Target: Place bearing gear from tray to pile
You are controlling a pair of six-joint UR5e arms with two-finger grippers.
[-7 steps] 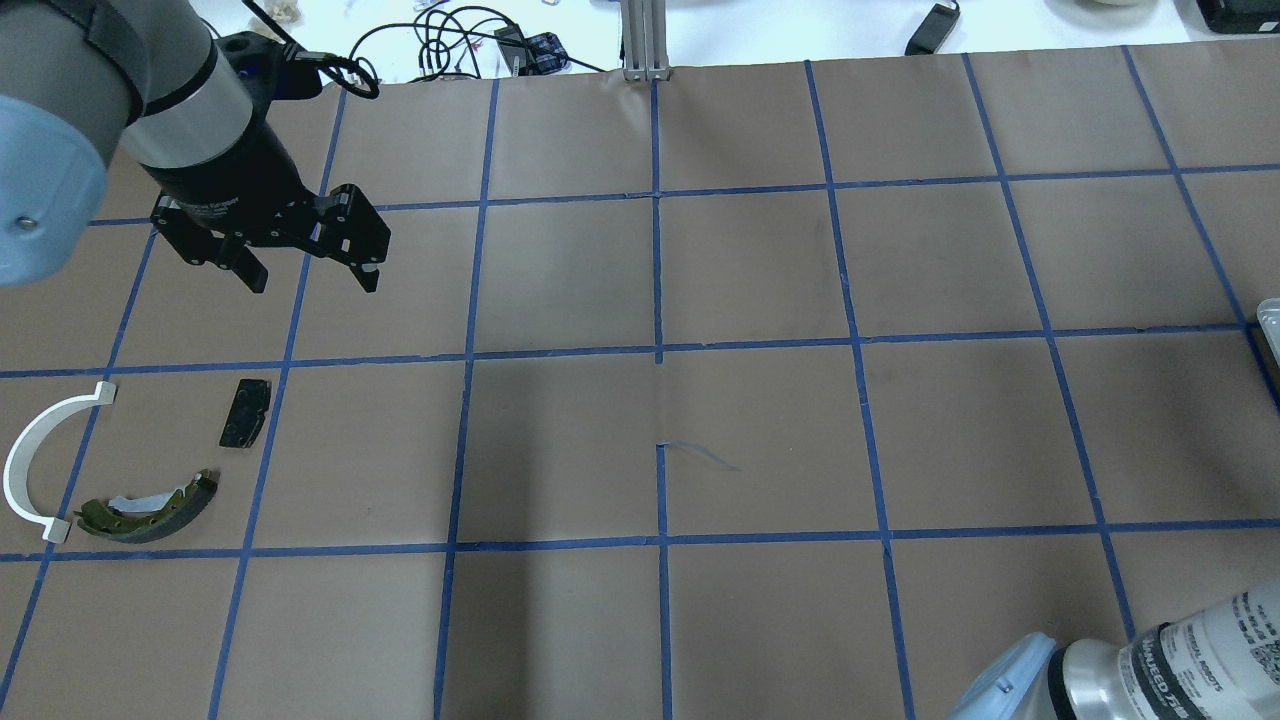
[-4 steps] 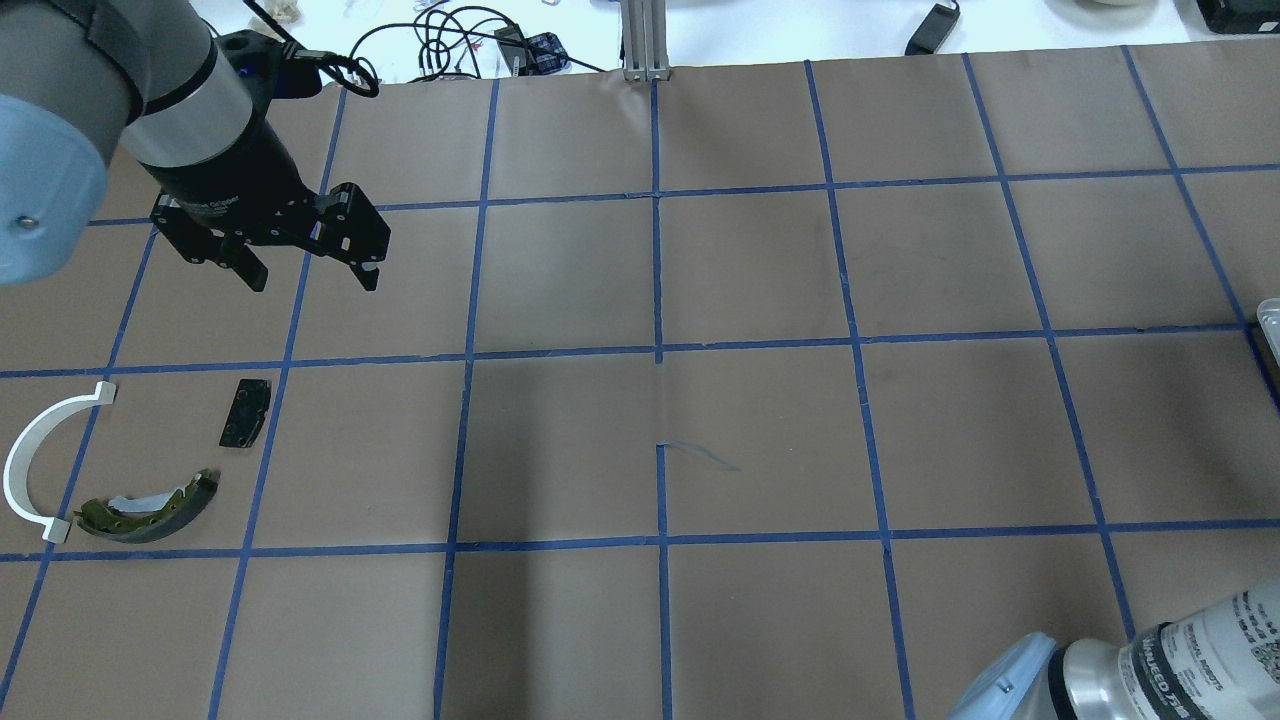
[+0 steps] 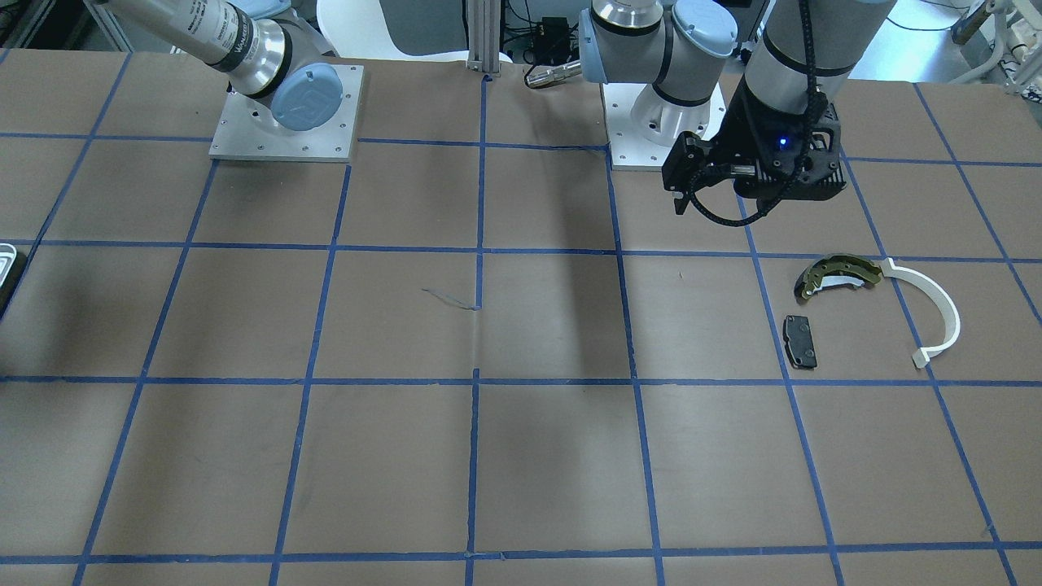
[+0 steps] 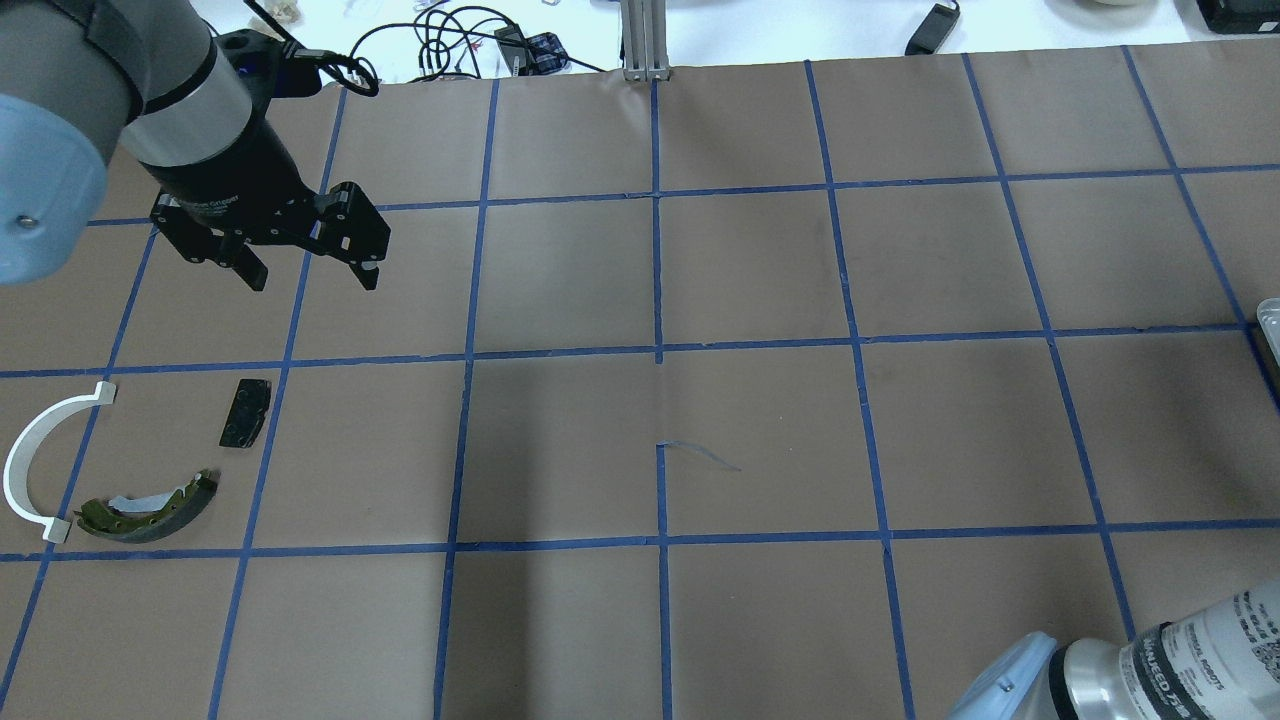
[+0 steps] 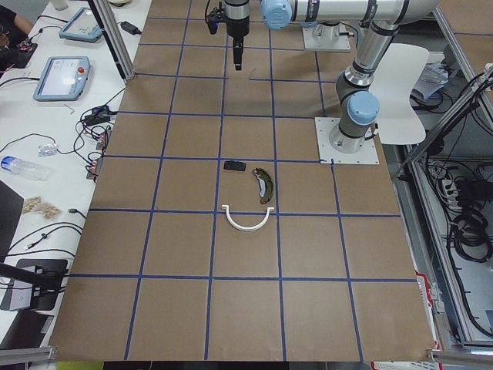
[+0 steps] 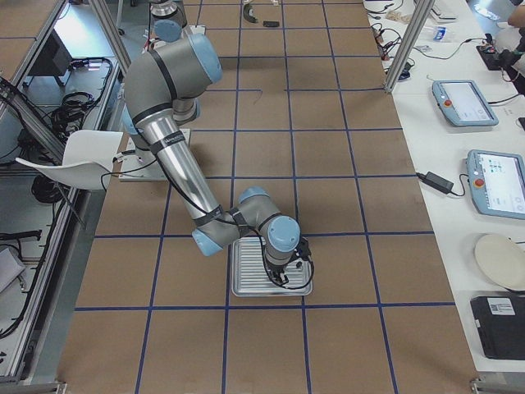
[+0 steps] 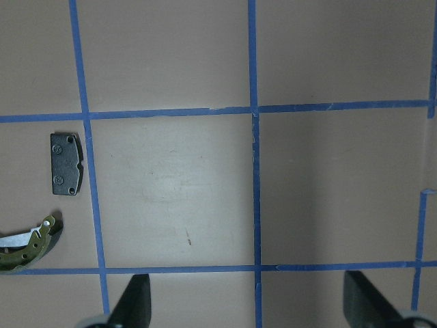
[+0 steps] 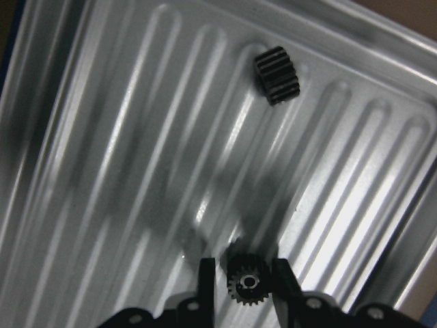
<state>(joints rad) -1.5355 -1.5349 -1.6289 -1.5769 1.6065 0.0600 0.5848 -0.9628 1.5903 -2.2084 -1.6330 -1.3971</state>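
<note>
The tray lies right under my right gripper. My left gripper hovers spread wide and empty, with the pile of ring, shoe and pad on its outer side, apart from it. One gear sits between the right fingers, though I cannot tell whether they pinch it. A second gear lies beyond the fingertips.
</note>
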